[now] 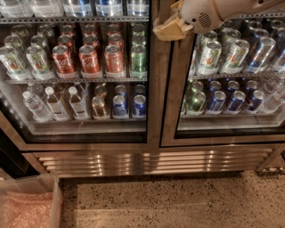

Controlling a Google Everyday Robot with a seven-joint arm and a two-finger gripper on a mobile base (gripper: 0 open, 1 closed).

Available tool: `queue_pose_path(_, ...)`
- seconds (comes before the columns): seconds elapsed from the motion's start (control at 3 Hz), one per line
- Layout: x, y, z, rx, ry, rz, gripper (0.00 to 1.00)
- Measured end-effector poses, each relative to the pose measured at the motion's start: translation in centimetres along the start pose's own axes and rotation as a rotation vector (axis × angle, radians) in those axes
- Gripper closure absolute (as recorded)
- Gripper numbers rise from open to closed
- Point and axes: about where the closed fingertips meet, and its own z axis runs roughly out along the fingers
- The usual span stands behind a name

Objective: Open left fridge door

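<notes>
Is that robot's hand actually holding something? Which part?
Cannot tell. The hand is at the steel edge of the left fridge door, near the top, but whether it grips that edge isn't visible.
</notes>
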Motion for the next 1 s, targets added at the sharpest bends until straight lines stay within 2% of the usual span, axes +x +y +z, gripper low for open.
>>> queue_pose_path(1.0, 0.01, 1.05, -0.41, -0.009, -0.006, 0.021, 1.00)
